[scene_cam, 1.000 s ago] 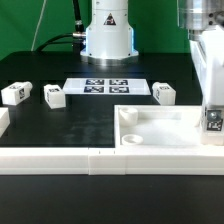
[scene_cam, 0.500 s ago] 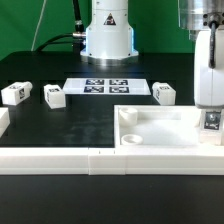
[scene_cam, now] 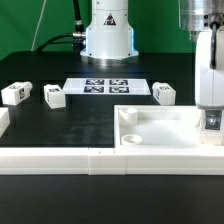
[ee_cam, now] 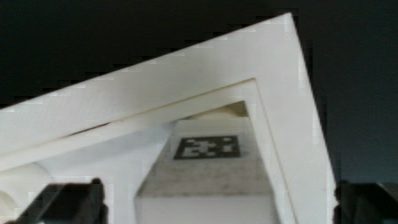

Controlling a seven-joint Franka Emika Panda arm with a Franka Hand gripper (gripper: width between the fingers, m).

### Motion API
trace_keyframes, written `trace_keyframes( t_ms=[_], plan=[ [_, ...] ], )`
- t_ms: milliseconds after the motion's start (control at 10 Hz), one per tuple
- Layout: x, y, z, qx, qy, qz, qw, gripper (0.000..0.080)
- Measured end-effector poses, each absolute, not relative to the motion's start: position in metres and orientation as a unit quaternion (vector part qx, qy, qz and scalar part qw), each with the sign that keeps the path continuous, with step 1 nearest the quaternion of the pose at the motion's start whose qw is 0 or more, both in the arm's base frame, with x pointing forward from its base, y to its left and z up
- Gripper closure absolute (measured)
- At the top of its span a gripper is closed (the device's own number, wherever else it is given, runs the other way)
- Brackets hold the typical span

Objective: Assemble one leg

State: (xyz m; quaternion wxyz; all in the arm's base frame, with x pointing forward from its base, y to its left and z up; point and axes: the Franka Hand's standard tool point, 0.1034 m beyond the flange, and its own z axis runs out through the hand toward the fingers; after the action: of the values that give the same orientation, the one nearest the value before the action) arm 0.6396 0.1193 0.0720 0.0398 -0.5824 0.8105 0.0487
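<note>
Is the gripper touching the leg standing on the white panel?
Cannot tell. In the exterior view the gripper meets the top of the leg, hiding any contact; the wrist view shows the leg between the fingers, but blurred.

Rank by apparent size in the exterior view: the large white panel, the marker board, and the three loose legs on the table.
1. Large white panel, nearest the camera, so partly inflated.
2. Marker board.
3. The legs: all look alike, so no ranking among them.

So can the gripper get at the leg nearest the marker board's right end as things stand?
Probably yes: that leg stands alone on the black table, nothing over it. But the gripper is low over the panel with another leg between its fingers.
</note>
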Motion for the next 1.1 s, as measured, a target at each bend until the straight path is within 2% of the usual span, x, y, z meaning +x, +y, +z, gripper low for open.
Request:
trace_keyframes(
  t_ms=[500,800,1100],
  plan=[
    [0.6405,0.1164,0.0724,-0.662,0.747,0.045,0.044,0.015],
    [0.6409,0.1185,0.0739,-0.815,0.576,0.036,0.05,0.015],
    [0.6422,0.1211,0.0749,-0.924,0.379,0.019,0.04,0.015]
  ],
)
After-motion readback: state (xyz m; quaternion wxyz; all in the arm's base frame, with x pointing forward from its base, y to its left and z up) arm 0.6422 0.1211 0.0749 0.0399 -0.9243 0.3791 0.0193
